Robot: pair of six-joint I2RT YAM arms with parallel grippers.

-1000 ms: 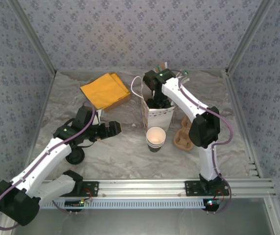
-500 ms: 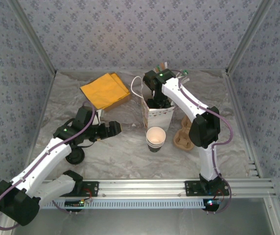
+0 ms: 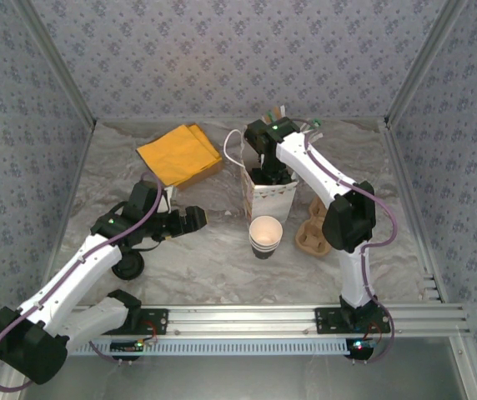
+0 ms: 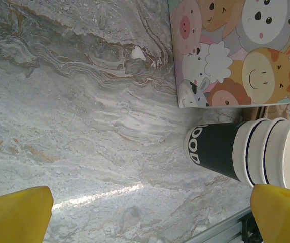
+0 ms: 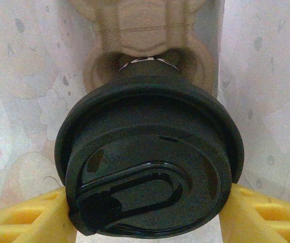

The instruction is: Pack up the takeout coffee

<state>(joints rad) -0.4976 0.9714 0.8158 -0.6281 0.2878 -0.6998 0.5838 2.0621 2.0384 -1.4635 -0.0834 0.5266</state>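
Centre of the overhead view, just below the bag: a stack of empty paper cups stands upright on the marble-look table (image 3: 213, 267), cream mouth open to the camera, free of both claws. The left wrist view catches the stack of cups at lower right, just under the bag's printed corner. It shows cream rims with thin dark rings and a dark base with white block letters that look like "DOO", cut off by the curve. The left gripper (image 3: 190, 218) sits left of centre with its jaws spread wide. Its yellow fingertips (image 4: 15, 215) fill the two bottom corners of its own view, with bare table between them and nothing gripped. Further up, the right gripper (image 3: 268, 173) is down inside the paper bag (image 3: 273, 198), whose outside carries cartoon animals: pig, sheep, giraffe. In its wrist view the yellow pads (image 5: 28, 217) press against both sides of the black-lidded takeout coffee, jaws part-way closed around that lid. The cup is seated in a moulded pulp holder (image 5: 140, 30). A sliver of white print shows under the lid, too small to read. A cardboard carrier (image 3: 312, 236) lies right of the stack, and yellow napkins (image 3: 178, 154) sit upper left.
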